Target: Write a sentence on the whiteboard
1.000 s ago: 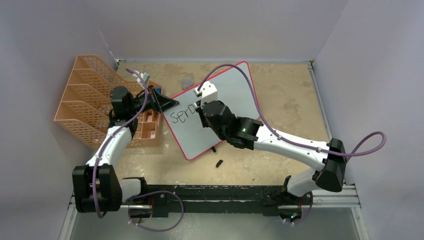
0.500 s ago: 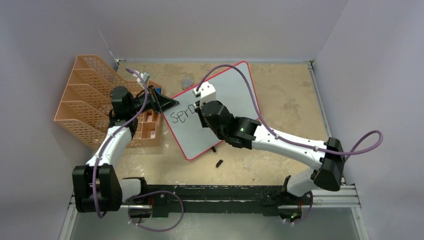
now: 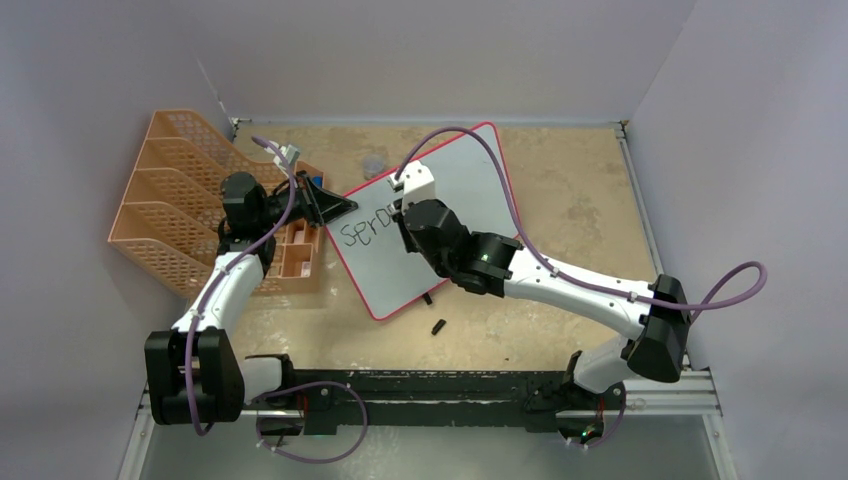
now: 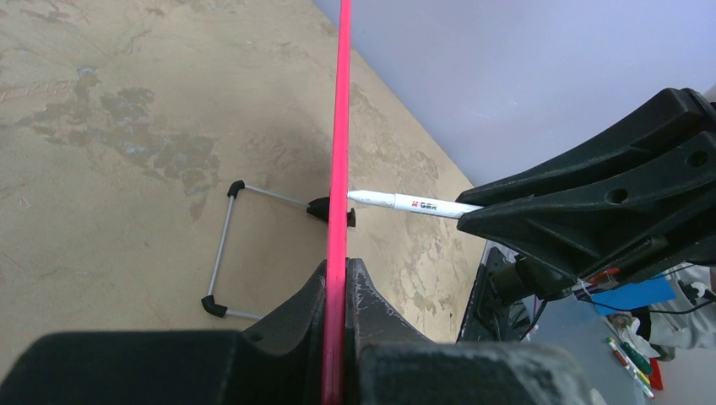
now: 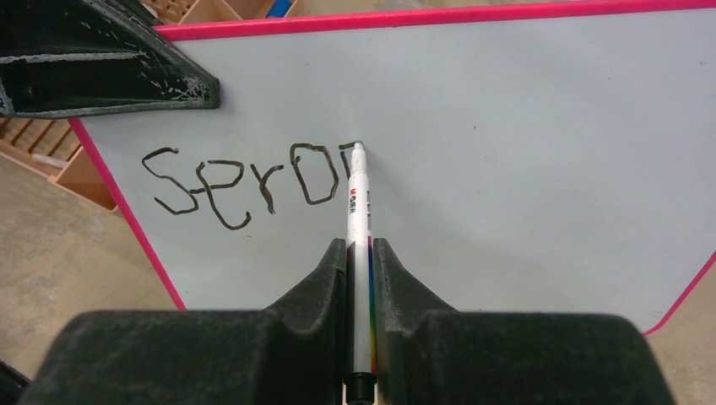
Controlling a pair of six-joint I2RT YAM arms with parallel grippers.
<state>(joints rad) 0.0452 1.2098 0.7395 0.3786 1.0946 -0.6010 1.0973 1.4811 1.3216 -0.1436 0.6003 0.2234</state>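
Note:
The whiteboard [image 3: 455, 195] stands tilted, and its red-pink frame [image 4: 341, 126] is pinched by my left gripper [image 4: 338, 266], shut on the board's left edge [image 3: 340, 208]. My right gripper [image 5: 360, 245] is shut on a white marker [image 5: 359, 211], which is also seen from the side in the left wrist view [image 4: 414, 203]. The marker's tip touches the board. The sentence [image 5: 245, 181] reads about "Sero", with the top of a further letter at the tip. In the top view these letters [image 3: 362, 230] lie just left of my right wrist.
An orange mesh file rack [image 3: 170, 200] and a small wooden organiser [image 3: 295, 250] sit left of the board. A black cap [image 3: 438, 326] lies on the table in front of it. The board's wire foot [image 4: 221, 253] rests on the tabletop behind. Walls close in on three sides.
My right gripper has edged slightly along the board with the marker, and a short new stroke now follows the fourth letter. The left arm has not moved.

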